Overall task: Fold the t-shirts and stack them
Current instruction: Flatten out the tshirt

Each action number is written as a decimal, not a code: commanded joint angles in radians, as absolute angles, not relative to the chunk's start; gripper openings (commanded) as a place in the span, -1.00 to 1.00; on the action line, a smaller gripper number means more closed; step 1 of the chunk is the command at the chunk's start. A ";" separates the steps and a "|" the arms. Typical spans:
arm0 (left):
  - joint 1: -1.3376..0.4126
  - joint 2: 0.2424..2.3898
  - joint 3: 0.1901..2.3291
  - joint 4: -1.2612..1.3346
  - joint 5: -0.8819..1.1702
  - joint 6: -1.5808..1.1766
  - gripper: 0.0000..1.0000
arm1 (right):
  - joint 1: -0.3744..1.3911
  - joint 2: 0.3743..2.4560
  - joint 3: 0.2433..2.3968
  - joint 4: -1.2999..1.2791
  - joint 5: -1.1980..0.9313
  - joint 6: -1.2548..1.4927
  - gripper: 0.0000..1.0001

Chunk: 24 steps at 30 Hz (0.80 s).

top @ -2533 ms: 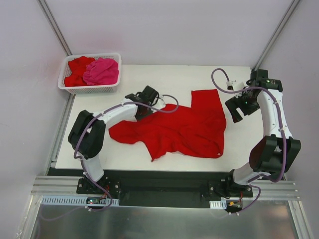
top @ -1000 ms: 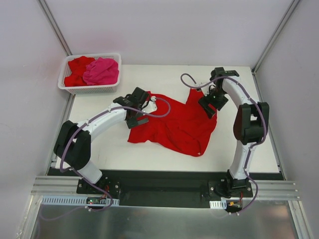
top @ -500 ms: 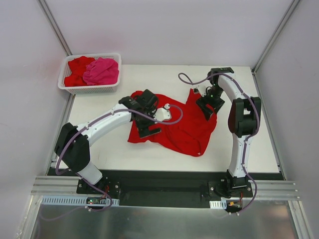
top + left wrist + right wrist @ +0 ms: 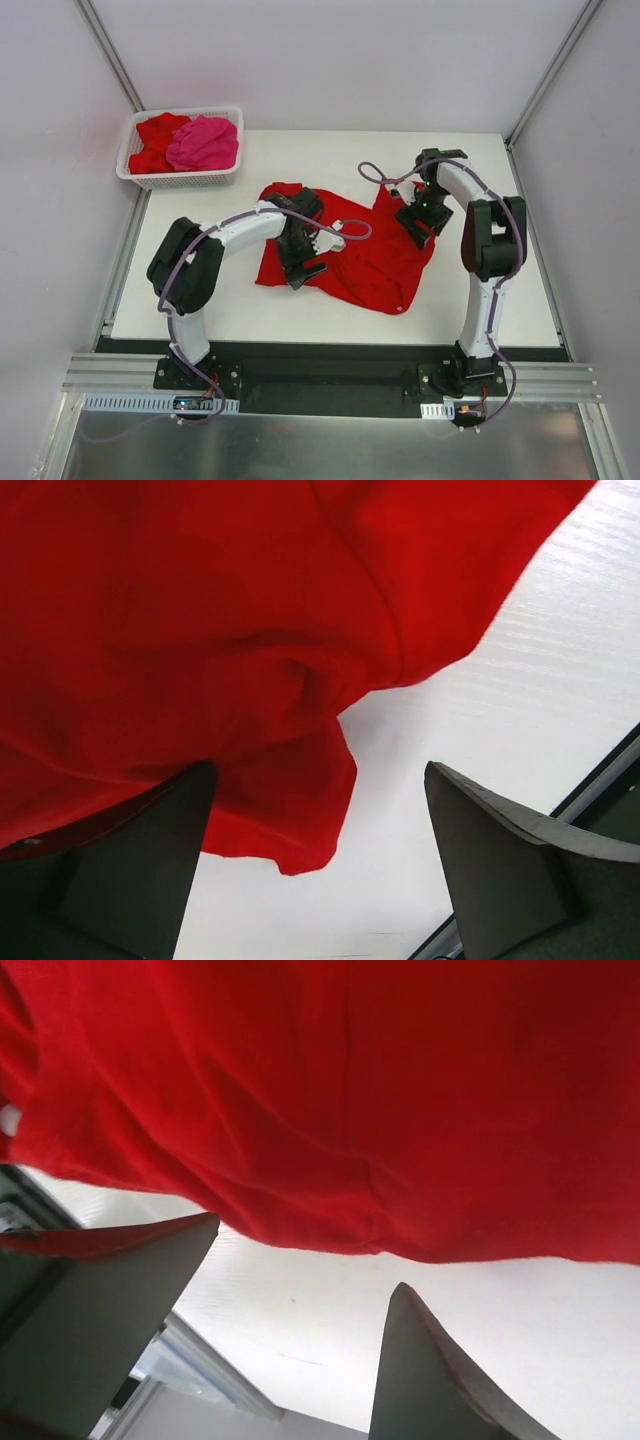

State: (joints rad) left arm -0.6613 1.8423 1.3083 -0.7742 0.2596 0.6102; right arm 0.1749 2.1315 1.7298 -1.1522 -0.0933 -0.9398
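One red t-shirt (image 4: 372,255) lies rumpled on the middle of the white table (image 4: 500,290). My left gripper (image 4: 300,266) is low over the shirt's left part. In the left wrist view the left gripper (image 4: 320,865) is open, and a red flap of the t-shirt (image 4: 290,810) hangs beside its left finger (image 4: 110,870). My right gripper (image 4: 421,222) sits at the shirt's far right edge. In the right wrist view the right gripper (image 4: 290,1330) is open over bare table, with the t-shirt (image 4: 350,1110) just beyond the fingertips. A pink t-shirt (image 4: 203,142) and a red t-shirt (image 4: 152,140) lie in the basket.
The white lattice basket (image 4: 185,181) stands at the table's far left corner. Grey walls close in the table on the left, back and right. The table's near edge (image 4: 330,338) runs just in front of the shirt.
The left gripper has slid toward the near side over the shirt's left part, leaving a red fold behind it. The shirt, spread wider earlier, is bunched inward. The right gripper has come down and inward to the shirt's right edge.
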 commanded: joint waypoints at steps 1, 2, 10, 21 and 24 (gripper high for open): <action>-0.635 1.853 1.328 -0.795 0.301 0.591 0.65 | 0.187 1.993 1.655 -0.959 -0.052 -0.931 0.55; -0.631 1.856 1.322 -0.796 0.301 0.588 0.52 | 0.189 1.987 1.643 -0.937 -0.055 -0.933 0.55; -0.630 1.819 1.249 -0.793 0.307 0.551 -0.54 | 0.218 1.985 1.574 -0.883 -0.080 -1.003 0.29; -0.629 1.686 1.161 -0.851 0.305 0.509 -0.92 | 0.238 2.048 1.608 -0.994 -0.115 -1.086 -0.39; -0.630 1.632 1.120 -0.880 0.308 0.511 -0.93 | 0.242 2.062 1.618 -0.989 -0.072 -1.097 -0.48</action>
